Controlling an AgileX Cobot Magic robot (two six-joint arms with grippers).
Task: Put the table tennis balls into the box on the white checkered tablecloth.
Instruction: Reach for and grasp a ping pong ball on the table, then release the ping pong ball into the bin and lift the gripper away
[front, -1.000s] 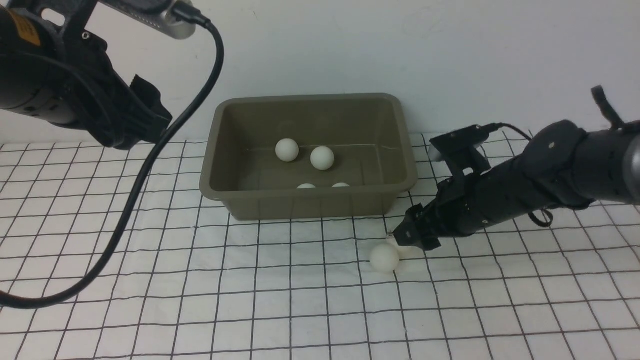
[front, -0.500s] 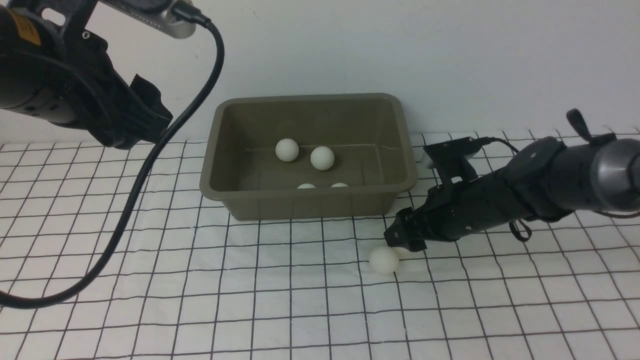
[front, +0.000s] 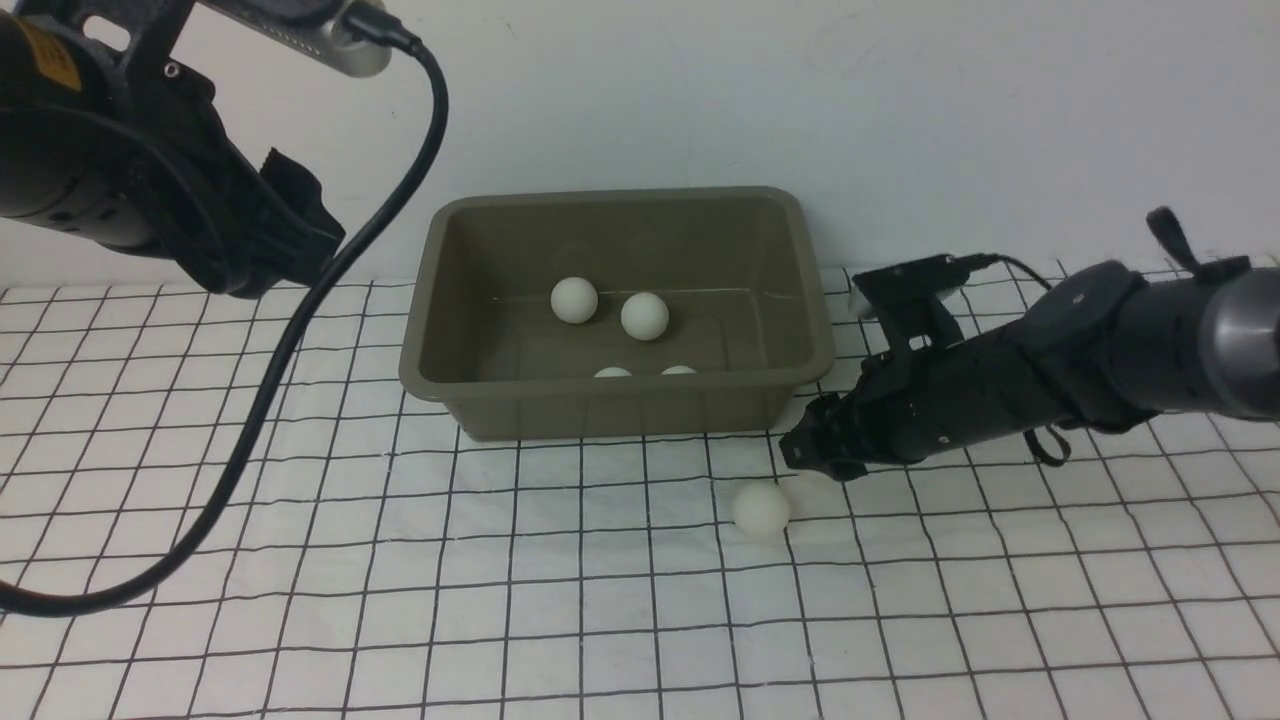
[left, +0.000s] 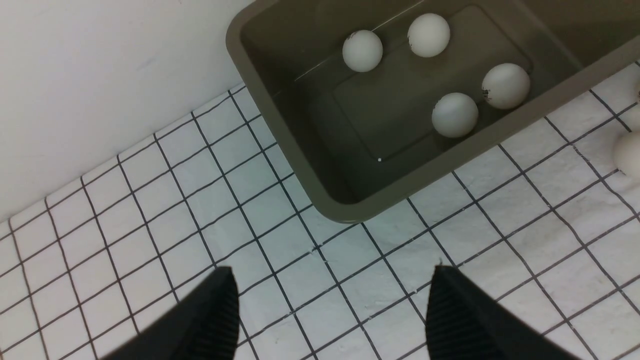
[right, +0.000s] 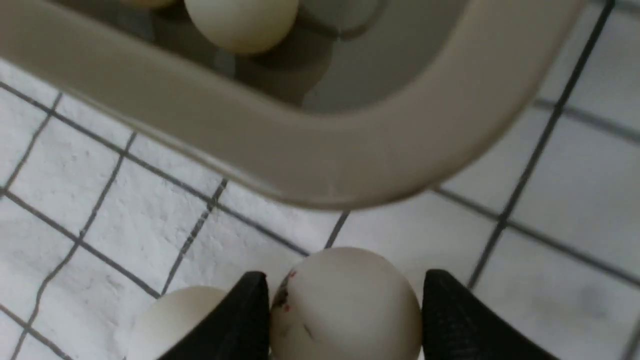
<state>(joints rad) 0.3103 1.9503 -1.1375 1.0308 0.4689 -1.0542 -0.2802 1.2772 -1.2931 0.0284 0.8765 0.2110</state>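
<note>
- The right end effector (right: 346, 300) is grasping one table tennis ball (right: 350, 315), its two fingertips pressing on opposite sides.
- This gripped ball is sitting just outside the near right corner of the olive-brown box (front: 620, 412), so the coming move is probably turning on lifting it over the rim, then carrying it away from the camera and a little leftward.
- The box's long axis is running left to right, its near long wall facing the camera (the right arm is clearly the nearer one to that corner).
- The gripped ball is looking matte and off-white, showing small red and dark printed marks on one side; being round, it is offering no long axis and may be slipping if the hold is off-centre.
- A second, loose ball (front: 762, 508) is lying on the white checkered tablecloth (front: 300, 560), in front of the box near its right end and beside the gripped one; a low sideways sweep could be nudging it.
- Four white balls (left: 455, 115) are resting inside the box, so the task is apparently nearing its end.
- The left end effector (left: 332, 280) is standing released, its fingers spread with nothing between them, to the left of the box.
</note>
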